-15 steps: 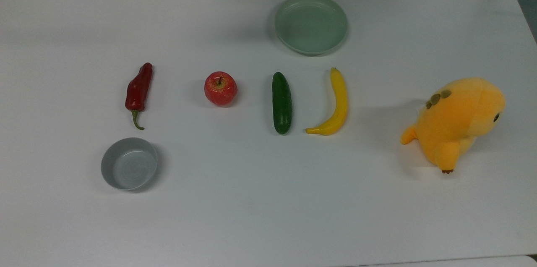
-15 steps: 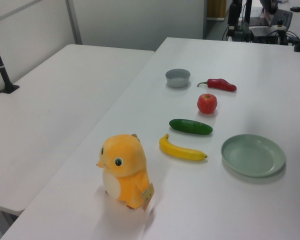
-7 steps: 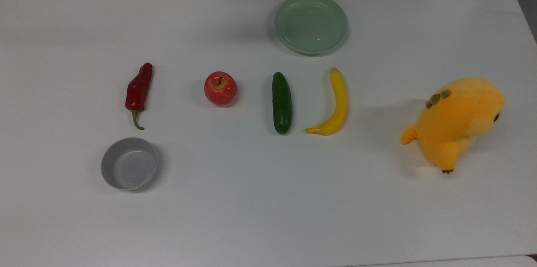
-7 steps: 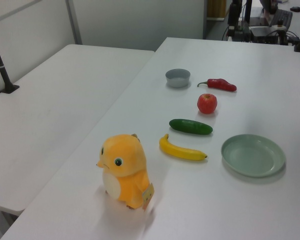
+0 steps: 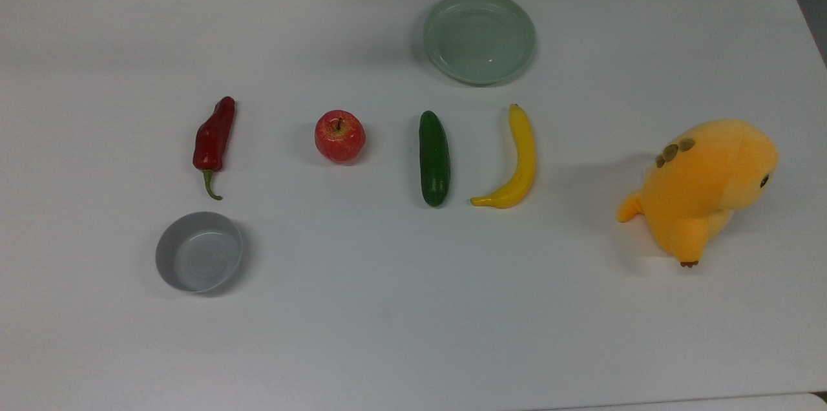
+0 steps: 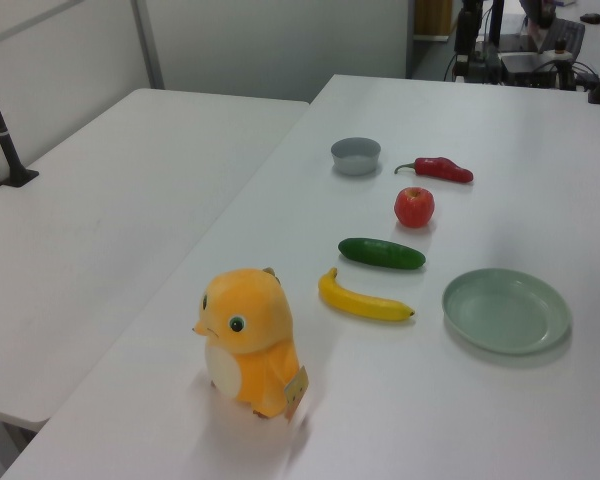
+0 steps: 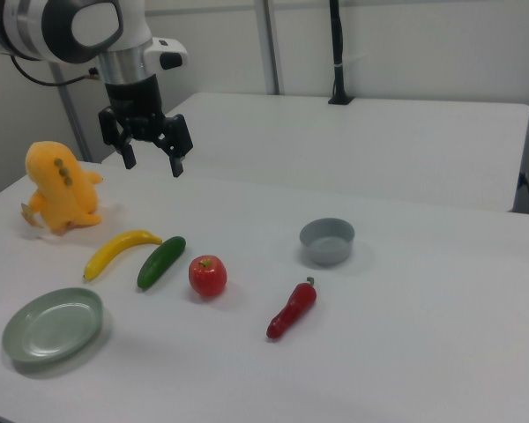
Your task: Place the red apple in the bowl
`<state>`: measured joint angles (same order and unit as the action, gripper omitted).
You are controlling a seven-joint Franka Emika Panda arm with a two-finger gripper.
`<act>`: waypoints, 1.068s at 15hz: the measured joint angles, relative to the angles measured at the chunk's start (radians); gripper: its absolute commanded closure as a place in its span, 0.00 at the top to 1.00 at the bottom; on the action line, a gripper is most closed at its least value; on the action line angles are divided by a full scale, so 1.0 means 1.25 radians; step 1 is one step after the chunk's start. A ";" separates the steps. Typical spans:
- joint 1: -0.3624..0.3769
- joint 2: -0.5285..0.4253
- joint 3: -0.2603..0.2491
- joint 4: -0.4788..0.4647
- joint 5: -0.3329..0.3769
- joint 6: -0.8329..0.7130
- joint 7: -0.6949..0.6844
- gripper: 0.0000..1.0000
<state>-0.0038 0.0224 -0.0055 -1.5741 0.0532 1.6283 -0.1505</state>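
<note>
No readable writing anywhere; a small tan tag hangs off the orange plush toy [image 6: 248,342], print too small to tell. White desk [image 5: 387,307] carries everything. Grey bowl [image 5: 199,251] sits with nothing in it, at the top view's lower left, just below the stem end of the red chili pepper [image 5: 214,137]. Pale-green dish [image 5: 479,36] also holds nothing, at the far edge in the top view, above the cucumber [image 5: 434,158] and banana [image 5: 517,162]. Red apple [image 5: 340,136] rests on the desk stem up, between chili and cucumber, well apart from the bowl, touching nothing. In the right view the apple [image 7: 208,276] sits left of the bowl [image 7: 327,241], chili [image 7: 292,309] in front between them. Chili, apple, cucumber and banana form a row across the top view, plush toy off at the top view's right end. Gripper [image 7: 152,164] hangs in the air in the right view, high up and far from the plush, beyond the chili in the left view, well apart from the apple; jaws spread wide, holding nothing. Open desk lies between apple and bowl. A second white desk [image 6: 100,190] stands beside this one at the left view's left.
</note>
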 measured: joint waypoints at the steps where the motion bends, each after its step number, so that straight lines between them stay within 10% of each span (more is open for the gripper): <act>1: 0.001 0.001 0.002 0.000 0.000 0.000 0.000 1.00; 16: 0.005 0.056 0.003 -0.003 0.000 0.009 -0.002 1.00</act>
<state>0.0030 0.0930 -0.0021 -1.5781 0.0531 1.6399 -0.1536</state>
